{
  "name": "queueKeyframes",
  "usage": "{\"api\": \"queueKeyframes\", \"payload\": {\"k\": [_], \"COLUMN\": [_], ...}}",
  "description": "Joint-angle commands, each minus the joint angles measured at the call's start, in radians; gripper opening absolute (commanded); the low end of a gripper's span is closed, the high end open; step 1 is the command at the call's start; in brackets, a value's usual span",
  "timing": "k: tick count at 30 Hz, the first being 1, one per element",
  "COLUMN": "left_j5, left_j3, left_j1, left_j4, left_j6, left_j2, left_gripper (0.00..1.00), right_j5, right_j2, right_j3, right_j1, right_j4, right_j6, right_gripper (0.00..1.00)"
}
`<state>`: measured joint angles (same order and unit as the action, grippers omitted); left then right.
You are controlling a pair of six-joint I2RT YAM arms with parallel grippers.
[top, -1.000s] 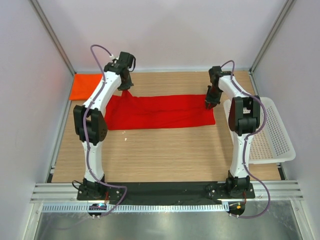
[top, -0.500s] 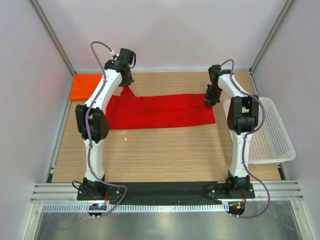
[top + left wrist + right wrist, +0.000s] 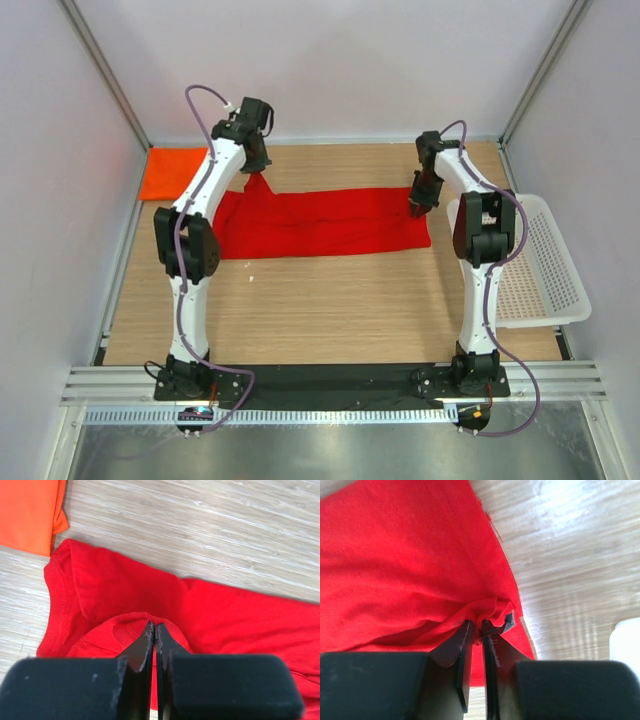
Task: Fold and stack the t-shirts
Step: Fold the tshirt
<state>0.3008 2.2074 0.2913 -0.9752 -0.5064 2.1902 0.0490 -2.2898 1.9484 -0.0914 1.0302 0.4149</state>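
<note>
A red t-shirt (image 3: 320,222) lies stretched as a long band across the far half of the table. My left gripper (image 3: 256,170) is shut on its far left edge, which rises in a small peak; in the left wrist view the fingertips (image 3: 150,632) pinch a fold of red t-shirt (image 3: 210,615). My right gripper (image 3: 420,205) is shut on the bunched right edge of the red t-shirt (image 3: 395,565), its jaws close together around the cloth. An orange t-shirt (image 3: 170,172) lies folded flat at the far left corner, its corner also showing as orange t-shirt (image 3: 27,512).
A white mesh basket (image 3: 545,262) stands at the table's right edge, beside the right arm. Grey walls enclose the table on three sides. A tiny white speck (image 3: 250,276) lies on the wood in front of the shirt.
The left gripper has moved slightly away, holding up the shirt's left edge. The right gripper stays almost where it was.
</note>
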Motion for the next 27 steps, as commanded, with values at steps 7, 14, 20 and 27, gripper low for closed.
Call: {"api": "queueKeyframes", "payload": {"k": [7, 14, 20, 27], "left_j5": [0.095, 0.061, -0.121, -0.123], "left_j3": [0.08, -0.164, -0.633, -0.701], "left_j1": [-0.047, -0.055, -0.049, -0.049], "left_j4": [-0.029, -0.011, 0.121, 0.104], "left_j6": [-0.02, 0.005, -0.063, -0.011], "left_j2": [0.019, -0.213, -0.46, -0.396], "left_gripper": [0.48, 0.62, 0.37, 0.25], "right_j5": [0.054, 0.083, 0.005, -0.037], "right_j2": [-0.049, 0.175, 0.282, 0.24], "right_j3": [0.139, -0.044, -0.242, -0.267], "right_j1": [0.013, -0.008, -0.025, -0.06], "right_j4": [0.063, 0.068, -0.048, -0.111], "right_j6": [-0.042, -0.077, -0.076, -0.088], "right_gripper": [0.38, 0.54, 0.55, 0.55]}}
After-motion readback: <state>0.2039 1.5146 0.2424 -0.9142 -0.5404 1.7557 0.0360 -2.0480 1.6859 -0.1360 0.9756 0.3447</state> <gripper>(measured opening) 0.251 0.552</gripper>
